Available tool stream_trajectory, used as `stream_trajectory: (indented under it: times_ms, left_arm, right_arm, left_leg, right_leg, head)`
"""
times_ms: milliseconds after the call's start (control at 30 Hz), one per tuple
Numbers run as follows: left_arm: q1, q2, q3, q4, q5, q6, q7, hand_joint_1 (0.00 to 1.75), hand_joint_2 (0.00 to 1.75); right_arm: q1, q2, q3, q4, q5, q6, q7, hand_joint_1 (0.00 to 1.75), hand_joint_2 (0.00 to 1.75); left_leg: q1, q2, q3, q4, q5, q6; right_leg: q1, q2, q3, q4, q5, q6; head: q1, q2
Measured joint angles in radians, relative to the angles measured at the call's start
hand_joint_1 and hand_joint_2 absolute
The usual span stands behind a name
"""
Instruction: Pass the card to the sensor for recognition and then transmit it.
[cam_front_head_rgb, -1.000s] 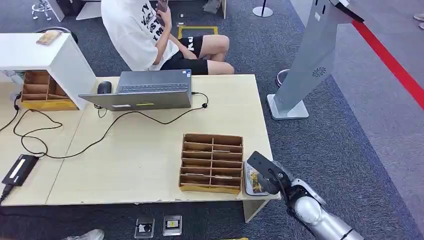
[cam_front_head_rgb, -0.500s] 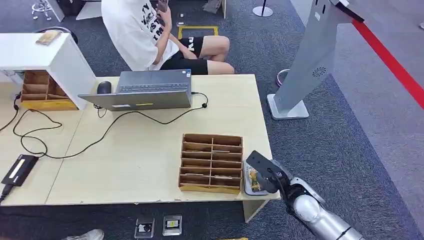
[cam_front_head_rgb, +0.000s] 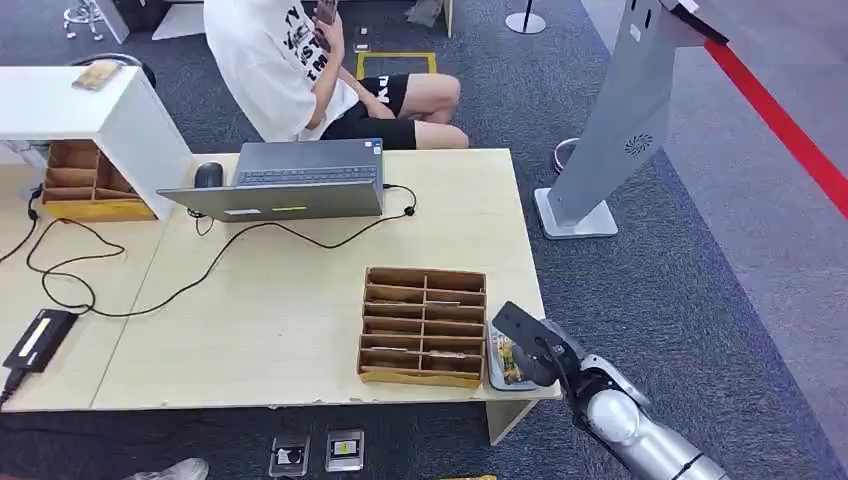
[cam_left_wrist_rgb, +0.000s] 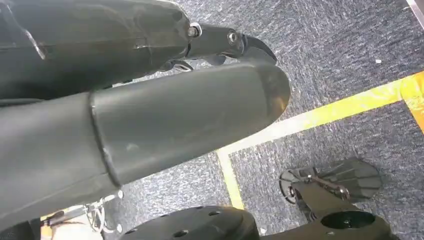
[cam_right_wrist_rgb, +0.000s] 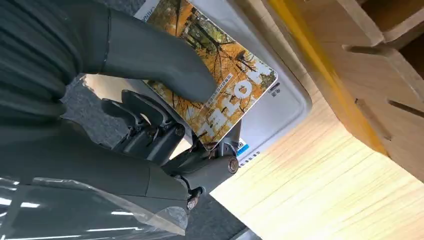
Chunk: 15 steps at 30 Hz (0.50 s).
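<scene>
The card (cam_right_wrist_rgb: 215, 85) sits flat over the grey sensor (cam_right_wrist_rgb: 280, 107) at the near right corner of the bench (cam_front_head_rgb: 300, 310), so it can be read. My right hand (cam_right_wrist_rgb: 165, 100) pinches it; my left hand (cam_left_wrist_rgb: 150, 115) is empty

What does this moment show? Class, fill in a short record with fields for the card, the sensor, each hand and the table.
card: autumn-tree picture, held by the right hand over the sensor; card
sensor: flat grey pad at the table's near right corner, beside the tray
tray: wooden divided tray
left hand: hangs over carpet; empty
table: light wood, with laptop and cable
person: seated behind the table
</scene>
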<state>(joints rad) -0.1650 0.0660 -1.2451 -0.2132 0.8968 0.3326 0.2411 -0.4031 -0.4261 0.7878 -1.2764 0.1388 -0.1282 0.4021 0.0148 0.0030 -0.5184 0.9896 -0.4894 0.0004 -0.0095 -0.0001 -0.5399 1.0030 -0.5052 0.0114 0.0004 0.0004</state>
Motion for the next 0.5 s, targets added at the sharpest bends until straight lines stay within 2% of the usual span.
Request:
stream_trajectory:
  times_ms: [500]
  left_arm:
    - [-0.001,0.006,0.000,0.000,0.000,0.004,0.000,0.00,0.00]
  right_arm:
    - [0.010,-0.008,0.000,-0.007,0.010,-0.006,0.015,1.75,1.75]
  left_leg:
    - [0.000,0.000,0.000,0.000,0.000,0.000]
  right_leg:
    - [0.000,0.000,0.000,0.000,0.000,0.000]
  head:
    - [0.000,0.000]
